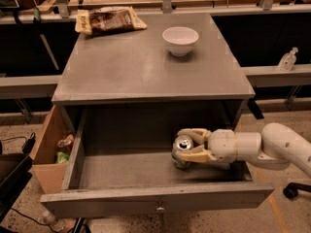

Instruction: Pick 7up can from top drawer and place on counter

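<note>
Top drawer [146,205] stands open across the lower half of the frame. 7up can [183,142] upright on the drawer floor, right of centre. Gripper [180,144] reaches in from the lower right, fingers [193,132] clamped on either side of the can. Counter [146,67] above bears a white bowl [180,39] and, upper left, a snack bag [109,20]
</note>
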`<state>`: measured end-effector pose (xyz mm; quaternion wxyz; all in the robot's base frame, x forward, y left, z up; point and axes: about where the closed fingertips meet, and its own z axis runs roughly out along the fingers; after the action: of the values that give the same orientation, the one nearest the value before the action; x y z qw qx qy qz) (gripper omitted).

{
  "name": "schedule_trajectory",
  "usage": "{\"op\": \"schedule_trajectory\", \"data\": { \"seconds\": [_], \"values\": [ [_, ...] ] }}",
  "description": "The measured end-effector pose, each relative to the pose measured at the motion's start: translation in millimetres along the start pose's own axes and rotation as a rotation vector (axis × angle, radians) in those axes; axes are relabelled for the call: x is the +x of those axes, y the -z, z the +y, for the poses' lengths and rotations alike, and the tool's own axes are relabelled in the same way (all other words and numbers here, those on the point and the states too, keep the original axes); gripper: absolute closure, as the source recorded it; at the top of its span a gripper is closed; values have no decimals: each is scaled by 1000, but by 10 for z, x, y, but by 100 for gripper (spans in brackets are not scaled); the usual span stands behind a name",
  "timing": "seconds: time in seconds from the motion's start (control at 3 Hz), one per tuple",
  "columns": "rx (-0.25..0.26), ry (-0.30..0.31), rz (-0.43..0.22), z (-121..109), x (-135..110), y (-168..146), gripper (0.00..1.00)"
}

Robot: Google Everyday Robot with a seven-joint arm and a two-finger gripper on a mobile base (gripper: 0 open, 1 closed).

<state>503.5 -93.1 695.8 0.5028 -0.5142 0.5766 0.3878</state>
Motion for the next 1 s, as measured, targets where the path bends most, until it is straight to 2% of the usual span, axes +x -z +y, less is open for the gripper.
{"op": "schedule_trajectory", "data": {
  "seconds": [0.33, 0.67, 1.0],
  "values": [
    [-20, 27, 38, 94, -267, 27, 100],
    [-31, 54, 73, 162, -945, 218, 100],
    [-46, 49, 88, 45, -1927, 332, 100]
  ]
}}
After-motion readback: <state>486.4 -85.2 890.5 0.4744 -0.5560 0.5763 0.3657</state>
